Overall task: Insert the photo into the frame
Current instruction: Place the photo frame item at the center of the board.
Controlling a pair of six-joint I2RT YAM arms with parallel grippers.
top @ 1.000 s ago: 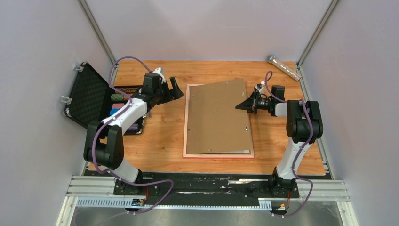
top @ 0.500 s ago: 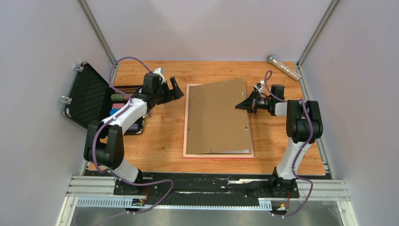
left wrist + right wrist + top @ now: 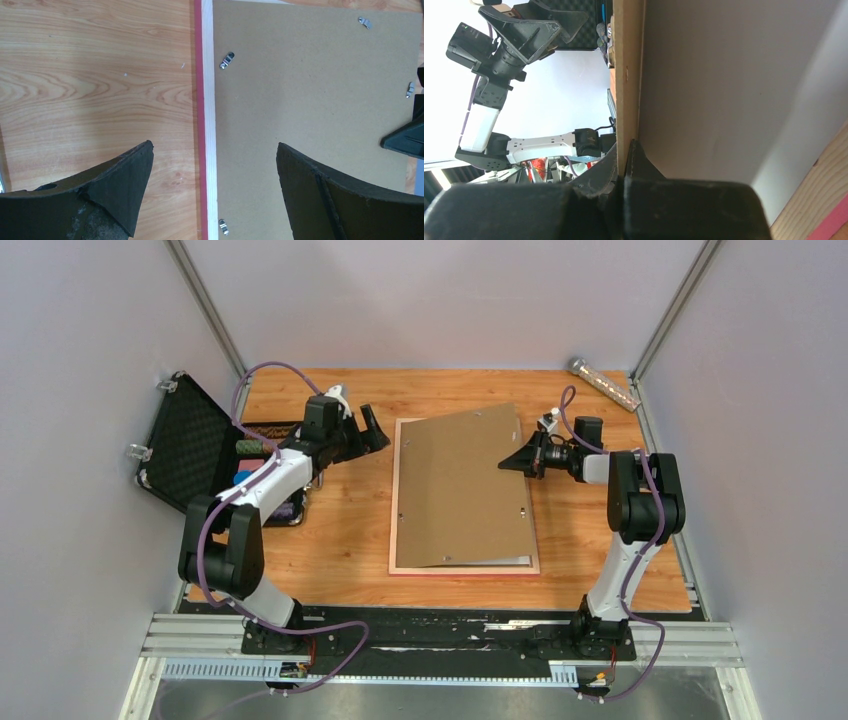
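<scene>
I am looking down on the frame (image 3: 394,502), which is lying flat on the table (image 3: 340,540) between the two arms, its pink rails showing around a brown backing board (image 3: 460,490). The right gripper (image 3: 512,464) is pinching the right edge of that board, jaws closed tight on it. In the right wrist view I am seeing the board edge-on, clamped between the fingers (image 3: 644,167). The board is sitting tilted, its right side raised and its left edge lying down by the frame's left rail. The photo (image 3: 495,562) is showing only as a pale sliver under the board's near edge, inside the frame. The left gripper (image 3: 368,430) is hanging wide open and holding nothing, near the frame's far left corner. Through its wrist camera I am seeing its fingers straddling the left rail, with small metal clips (image 3: 227,60) along the board. An open black case (image 3: 185,445) is lying at the table's left side.
</scene>
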